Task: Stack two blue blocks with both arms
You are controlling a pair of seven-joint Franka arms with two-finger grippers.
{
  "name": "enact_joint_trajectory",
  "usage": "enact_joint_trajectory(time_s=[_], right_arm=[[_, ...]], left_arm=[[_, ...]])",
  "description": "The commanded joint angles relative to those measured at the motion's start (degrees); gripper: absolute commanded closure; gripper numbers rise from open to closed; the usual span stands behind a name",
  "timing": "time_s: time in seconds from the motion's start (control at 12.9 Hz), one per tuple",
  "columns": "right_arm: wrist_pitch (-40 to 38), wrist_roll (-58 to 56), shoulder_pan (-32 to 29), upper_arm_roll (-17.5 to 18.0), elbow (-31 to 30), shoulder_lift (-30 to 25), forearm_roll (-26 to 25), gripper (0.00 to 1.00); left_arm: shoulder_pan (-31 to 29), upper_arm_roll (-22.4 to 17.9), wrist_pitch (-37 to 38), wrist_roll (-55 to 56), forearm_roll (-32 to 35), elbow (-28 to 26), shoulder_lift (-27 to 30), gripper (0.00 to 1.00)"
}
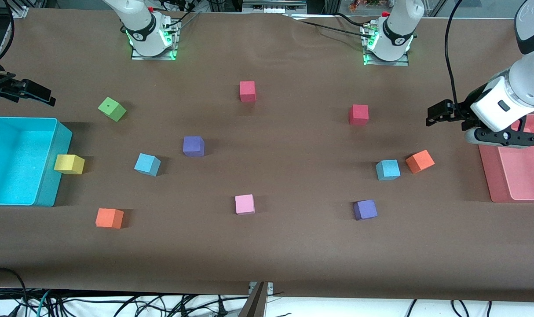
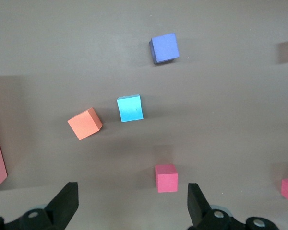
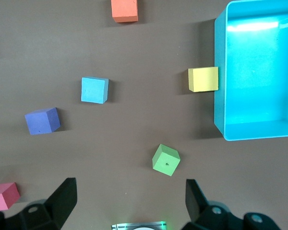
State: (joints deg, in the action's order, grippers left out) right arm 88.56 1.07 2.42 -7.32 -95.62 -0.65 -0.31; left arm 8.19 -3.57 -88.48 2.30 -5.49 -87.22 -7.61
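both blue blocks are sitting flat on the brown table (image 1: 267, 255), well apart, w/ neither one gripped. the first blue block (image 1: 147, 164) is lying toward the right arm's end, between the yellow cube (image 1: 69, 164) and a purple cube (image 1: 193, 146); bare cloth is showing on all its sides, so there's open room around it. the yellow cube is touching the wall of the turquoise bin (image 1: 51, 185), which is taking up that end of the table near the edge. the second blue block (image 1: 388, 170) is sitting toward the left arm's end, just beside an orange cube (image 1: 420, 161) w/ a narrow gap between them, so that side is tight; its other sides are open, w/ another purple cube (image 1: 365, 209) nearer the front camera and a red cube (image 1: 358, 114) farther from it. the left gripper (image 1: 430, 117) is hanging up in the air over bare table by the pink tray (image 1: 495, 185) at the table's end, fingers (image 2: 67, 201) spread wide, holding nothing; the left wrist view is showing the blue block (image 2: 130, 108), orange cube (image 2: 85, 123) and purple cube (image 2: 164, 47) below it. the right gripper (image 1: 51, 100) is hanging at the table's edge above the bin's corner, near the green cube (image 1: 112, 108), fingers (image 3: 65, 196) also wide apart and empty; its wrist view is showing the other blue block (image 3: 94, 90) and the bin (image 3: 221, 96). a wide bare strip is running along the table edge nearest the front camera, past the pink cube (image 1: 244, 204) and an orange cube (image 1: 109, 218).
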Motion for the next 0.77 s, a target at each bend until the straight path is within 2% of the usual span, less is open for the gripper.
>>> enact_joint_trajectory(time_s=[0.0, 0.31, 0.7], right_arm=[[0.1, -0.3, -0.3, 0.5, -0.3, -0.6, -0.7, 0.00], [0.0, -0.3, -0.3, 0.5, -0.3, -0.6, -0.7, 0.00], [-0.1, -0.3, -0.3, 0.5, -0.3, -0.6, -0.6, 0.00]], left_arm=[[-0.1, -0.5, 1.6, 1.6, -0.7, 2.2, -0.8, 0.00], [0.4, 0.1, 2.0, 1.7, 5.6, 2.3, -1.1, 0.00], [0.2, -0.1, 3.2, 0.9, 5.6, 2.5, -1.2, 0.00]])
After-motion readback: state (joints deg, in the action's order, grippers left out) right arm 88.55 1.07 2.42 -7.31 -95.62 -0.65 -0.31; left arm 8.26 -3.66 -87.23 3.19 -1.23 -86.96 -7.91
